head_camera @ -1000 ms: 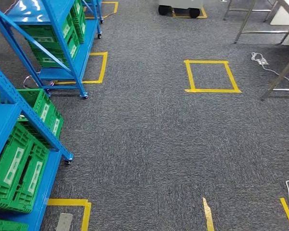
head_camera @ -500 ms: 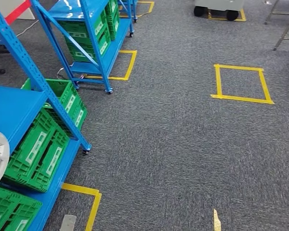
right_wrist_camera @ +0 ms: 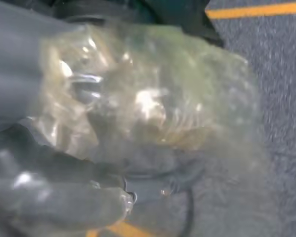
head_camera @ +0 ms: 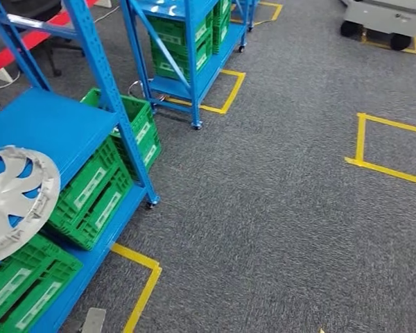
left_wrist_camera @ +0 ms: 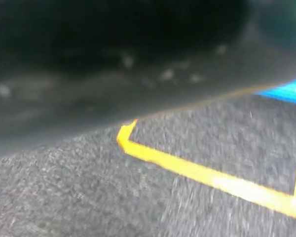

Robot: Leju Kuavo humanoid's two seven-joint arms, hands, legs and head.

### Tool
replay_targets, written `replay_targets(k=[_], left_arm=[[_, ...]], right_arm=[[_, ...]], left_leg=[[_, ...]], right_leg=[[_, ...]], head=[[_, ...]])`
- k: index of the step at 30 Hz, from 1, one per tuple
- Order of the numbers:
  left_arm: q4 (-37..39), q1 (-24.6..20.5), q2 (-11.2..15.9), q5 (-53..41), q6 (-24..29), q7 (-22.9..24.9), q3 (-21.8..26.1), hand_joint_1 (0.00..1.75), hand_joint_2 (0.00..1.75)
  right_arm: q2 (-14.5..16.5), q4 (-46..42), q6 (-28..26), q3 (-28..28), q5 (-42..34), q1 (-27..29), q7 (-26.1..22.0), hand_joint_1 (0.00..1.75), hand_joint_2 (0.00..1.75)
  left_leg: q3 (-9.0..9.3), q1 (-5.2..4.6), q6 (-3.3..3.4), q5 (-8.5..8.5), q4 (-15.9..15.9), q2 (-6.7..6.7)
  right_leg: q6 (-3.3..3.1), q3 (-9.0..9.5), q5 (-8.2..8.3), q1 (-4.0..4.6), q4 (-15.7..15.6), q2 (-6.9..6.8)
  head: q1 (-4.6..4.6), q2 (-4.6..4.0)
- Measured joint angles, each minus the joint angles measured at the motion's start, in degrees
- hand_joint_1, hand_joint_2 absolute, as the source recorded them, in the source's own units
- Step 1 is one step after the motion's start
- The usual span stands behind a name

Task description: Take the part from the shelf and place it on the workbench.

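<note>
The part, a silver wheel cover (head_camera: 14, 198) with curved spokes, lies flat on the middle board of the near blue shelf (head_camera: 59, 121) at the left edge of the head view, partly cut off by the frame. My right hand (right_wrist_camera: 101, 123) hangs over the carpet in the right wrist view. It is blurred and wrapped in clear plastic film, and how its fingers lie is unclear. A dark blurred mass (left_wrist_camera: 101, 59) lies across the left wrist view above the carpet, so the left hand cannot be made out.
Green crates (head_camera: 93, 191) fill the shelf's lower level. A second blue shelf (head_camera: 193, 41) with crates stands further back. Yellow tape (head_camera: 143, 277) marks the floor by the near shelf, and a taped square (head_camera: 392, 146) lies to the right. A wheeled cart (head_camera: 389, 17) stands at the far right.
The camera has swung left, so the whole scene has slid right. The near shelf's board and the wheel cover have come into view at the left.
</note>
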Motion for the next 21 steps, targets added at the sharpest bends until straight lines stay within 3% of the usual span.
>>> replay_targets(k=[2,3,4,6,7,8,10,12,14,16,18,19,21], left_arm=[[0.0,-0.21,-0.07,-0.01,-0.07,-0.01,-0.01,0.0,0.0],[0.0,-0.18,-0.1,-0.01,-0.09,0.01,-0.01,0.0,0.0],[0.0,-0.08,-0.13,-0.02,-0.09,0.02,-0.01,0.0,0.0],[0.0,0.05,-0.15,-0.02,-0.09,0.03,-0.01,0.0,0.0],[0.0,0.02,-0.12,-0.02,-0.09,0.04,-0.01,0.0,0.0],[0.0,-0.07,-0.09,-0.02,-0.09,0.06,-0.01,0.0,0.0],[0.0,-0.21,-0.02,-0.02,-0.09,0.11,-0.01,0.0,0.0],[0.01,-0.1,-0.01,-0.02,-0.09,0.14,-0.01,0.0,0.0],[0.02,-0.06,-0.04,-0.02,-0.09,0.14,-0.02,0.0,0.0],[0.02,-0.36,-0.09,-0.03,-0.08,0.14,-0.03,0.0,0.0],[0.02,-0.44,-0.1,-0.04,-0.03,0.14,-0.03,0.0,0.0],[0.02,-0.28,-0.1,-0.04,0.01,0.14,-0.03,0.0,0.0],[0.02,0.08,-0.09,-0.04,0.07,0.14,-0.03,0.0,0.0]], right_arm=[[0.0,0.0,-0.01,-0.05,0.01,0.24,0.0,0.0,0.0],[0.0,0.0,-0.02,-0.11,0.01,0.36,0.01,0.0,0.0],[0.0,0.0,-0.02,-0.16,0.01,0.41,0.01,0.0,0.0],[-0.01,0.0,-0.02,-0.25,0.01,0.43,0.01,0.0,0.0],[0.01,0.04,-0.02,-0.28,0.02,0.42,0.01,0.0,0.0],[0.04,0.09,-0.01,-0.33,0.03,0.41,0.01,0.0,0.0],[0.08,0.19,0.0,-0.42,0.06,0.42,0.04,0.0,0.0],[0.05,0.19,-0.06,-0.49,0.05,0.42,0.07,0.0,0.0],[0.03,0.19,-0.1,-0.55,0.02,0.41,0.03,0.0,0.0],[0.02,0.19,-0.05,-0.62,0.03,0.49,0.01,0.0,0.0],[0.02,0.2,-0.04,-0.72,0.03,0.56,0.01,0.0,0.0],[0.02,0.2,-0.05,-0.75,0.03,0.58,0.01,0.0,0.0],[0.02,0.2,-0.07,-0.78,0.03,0.56,0.01,0.0,0.0]], left_leg=[[0.09,0.23,0.12,-0.15,0.0,-1.59],[0.26,0.38,0.04,-0.31,0.02,-2.44],[0.54,0.57,-0.17,-0.52,0.04,-3.26],[1.42,1.05,-0.86,-1.16,0.14,-4.82],[1.74,1.2,-1.31,-1.56,0.25,-5.54],[1.82,1.29,-1.76,-1.92,0.47,-6.21],[1.47,1.44,-2.64,-2.23,0.66,-7.43],[1.28,1.68,-3.29,-2.35,0.65,-8.12],[0.33,1.61,-3.71,-3.55,2.89,-5.82],[-3.34,1.42,-3.86,-6.47,9.79,-2.49],[-7.62,1.32,-3.7,-8.47,16.9,-1.41],[-8.56,1.21,-3.45,-7.91,18.02,-1.26],[-7.26,0.64,-2.35,-3.62,13.89,-0.73]], right_leg=[[0.49,-4.8,-2.46,-0.44,7.93,1.65],[0.75,-6.72,-2.54,-0.65,10.41,1.91],[1.01,-7.33,-1.16,-0.86,10.19,1.95],[1.62,-5.34,4.1,-1.49,3.66,2.68],[1.98,-3.77,6.08,-1.86,-0.18,4.14],[2.03,-2.24,6.98,-2.16,-3.26,5.57],[1.46,-0.88,6.45,-2.27,-5.31,7.33],[0.35,-0.45,6.05,-2.14,-5.5,6.24],[-0.6,0.12,5.73,-2.03,-5.67,4.78],[-1.32,0.76,5.14,-1.6,-5.78,2.98],[-1.67,1.43,4.36,-1.05,-5.78,1.2],[-1.75,1.9,3.93,-0.79,-5.78,0.47],[-1.83,3.25,2.96,-0.26,-5.81,-0.91]], head=[[0.06,0.0],[0.07,0.01],[0.07,0.01],[0.09,0.01],[0.26,0.01],[0.42,0.01],[0.67,0.01],[0.62,0.02],[0.37,0.01],[0.1,0.01],[0.07,0.01],[0.06,0.01],[0.06,0.01]])
